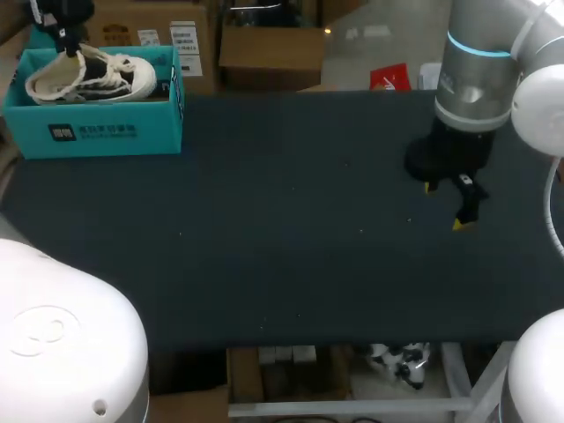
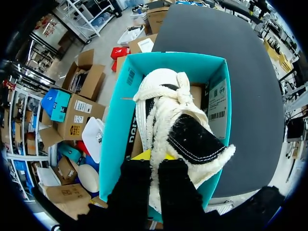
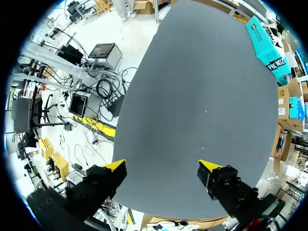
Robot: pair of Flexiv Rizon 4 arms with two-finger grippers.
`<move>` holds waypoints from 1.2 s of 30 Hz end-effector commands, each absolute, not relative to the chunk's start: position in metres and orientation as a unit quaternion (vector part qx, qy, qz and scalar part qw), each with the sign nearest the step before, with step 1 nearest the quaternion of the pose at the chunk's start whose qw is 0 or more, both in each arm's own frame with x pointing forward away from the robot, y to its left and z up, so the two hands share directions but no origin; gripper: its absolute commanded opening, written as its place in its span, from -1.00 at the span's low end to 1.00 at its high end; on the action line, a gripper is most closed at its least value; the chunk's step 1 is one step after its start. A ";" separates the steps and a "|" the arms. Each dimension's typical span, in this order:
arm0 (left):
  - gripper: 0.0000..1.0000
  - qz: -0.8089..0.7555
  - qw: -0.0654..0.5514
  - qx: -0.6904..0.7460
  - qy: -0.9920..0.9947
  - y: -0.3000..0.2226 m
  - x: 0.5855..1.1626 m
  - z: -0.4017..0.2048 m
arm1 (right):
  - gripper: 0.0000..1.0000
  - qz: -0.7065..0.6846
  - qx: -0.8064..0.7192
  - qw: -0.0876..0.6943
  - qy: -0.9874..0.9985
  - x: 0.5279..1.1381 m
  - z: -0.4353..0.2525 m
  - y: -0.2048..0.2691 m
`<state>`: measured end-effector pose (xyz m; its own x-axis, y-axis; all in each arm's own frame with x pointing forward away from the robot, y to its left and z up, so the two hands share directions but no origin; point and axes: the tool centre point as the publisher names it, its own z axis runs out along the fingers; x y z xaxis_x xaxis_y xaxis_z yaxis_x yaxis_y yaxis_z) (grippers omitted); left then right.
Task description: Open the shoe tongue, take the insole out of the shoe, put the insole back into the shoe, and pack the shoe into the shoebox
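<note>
- While my left arm hangs over the far left corner of the worktop (image 1: 282, 264), the head view shows the teal shoebox (image 1: 92, 132) standing in that corner. The white shoe (image 1: 92, 79) lies inside it, and my left gripper (image 1: 63, 44) is at one end of the shoe.
- From the same view, my right gripper (image 1: 446, 205) hovers over the right part of the worktop, fingers spread, well apart from the shoebox.
- From the left wrist, my left gripper (image 2: 155, 156) is clenched on the shoe (image 2: 163, 96), with a strip of white fabric pinched between the yellow tips. The shoe sits inside the shoebox (image 2: 115, 130), its toe ahead of the gripper.
- From the right wrist, my right gripper (image 3: 162, 167) is released, with only bare worktop (image 3: 202, 96) between its fingers. The shoebox (image 3: 267, 43) is far ahead at the worktop's corner.
</note>
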<state>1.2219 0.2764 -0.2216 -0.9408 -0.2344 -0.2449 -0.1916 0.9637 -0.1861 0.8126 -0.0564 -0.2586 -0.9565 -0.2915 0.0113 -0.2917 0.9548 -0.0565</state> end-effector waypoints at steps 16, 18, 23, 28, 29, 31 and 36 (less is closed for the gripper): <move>-1.00 -0.058 0.043 -0.037 0.997 0.270 1.230 -0.282 | 1.00 0.029 0.147 0.002 -0.989 0.812 -0.258 -0.057; -1.00 -0.053 0.040 -0.037 0.997 0.269 1.231 -0.287 | 1.00 0.029 0.147 0.002 -0.989 0.812 -0.258 -0.057; -1.00 -0.040 0.026 -0.058 0.997 0.267 1.242 -0.301 | 1.00 0.029 0.147 0.002 -0.989 0.812 -0.258 -0.057; -0.17 -0.035 0.017 -0.080 0.996 0.266 1.249 -0.310 | 1.00 0.029 0.147 0.002 -0.989 0.812 -0.258 -0.057; 0.29 -0.035 0.017 -0.082 0.996 0.266 1.249 -0.310 | 1.00 0.029 0.147 0.002 -0.989 0.812 -0.258 -0.057; 1.00 -0.038 0.020 -0.093 0.995 0.265 1.250 -0.310 | 1.00 0.029 0.147 0.002 -0.989 0.812 -0.258 -0.057; 1.00 -0.054 0.043 -0.102 0.992 0.268 1.237 -0.287 | 1.00 0.029 0.147 0.002 -0.989 0.812 -0.258 -0.057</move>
<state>1.2424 0.2619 -0.3014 -0.9700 -0.2121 -0.1187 -0.1997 0.9739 -0.1076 0.8126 -0.0565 -0.2586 -0.9565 -0.2915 0.0114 -0.2916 0.9549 -0.0565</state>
